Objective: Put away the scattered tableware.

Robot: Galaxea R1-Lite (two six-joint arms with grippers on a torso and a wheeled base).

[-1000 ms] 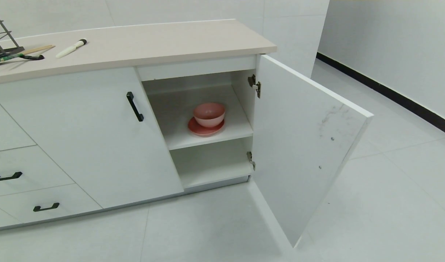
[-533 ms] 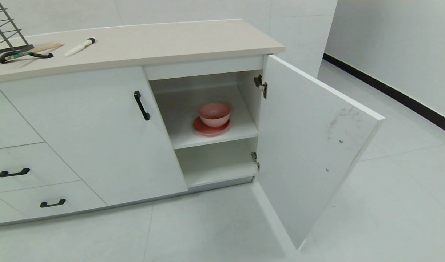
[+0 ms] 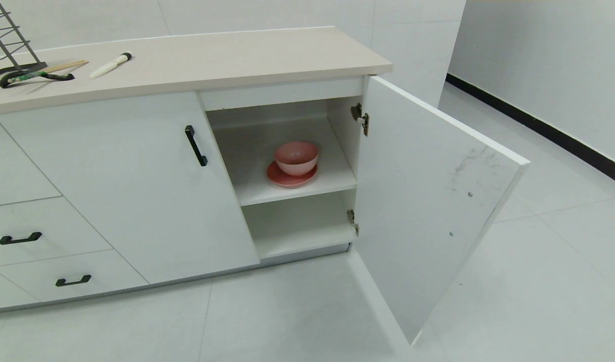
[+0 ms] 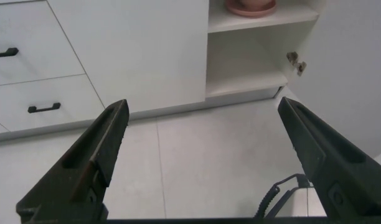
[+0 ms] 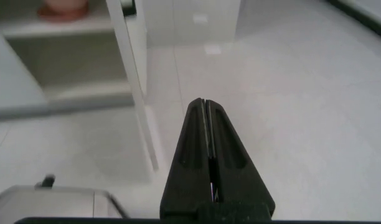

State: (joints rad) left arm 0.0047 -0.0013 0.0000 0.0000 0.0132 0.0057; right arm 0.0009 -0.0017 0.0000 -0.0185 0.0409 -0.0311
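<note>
bowl (image 3: 296,157) on plate (image 3: 287,179), upper cabinet shelf (image 3: 254,188) | white-handled utensil (image 3: 111,64) lies on table (image 3: 237,50) | left claw (image 4: 202,104) spread, empty; right claw (image 5: 206,106) clenched, empty | likely next: door (image 3: 423,201), press outer face, swing slowly

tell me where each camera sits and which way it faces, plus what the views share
Head view: on the robot's head, facing forward and down at the cabinet, its open door, and a pink bowl on a plate on the upper shelf.
Left wrist view: on the left wrist, facing across the floor at the cabinet, framed by the open left gripper.
Right wrist view: on the right wrist, facing down at the floor past the shut right gripper, beside the open door.
Shared: all three catch the plate.
</note>
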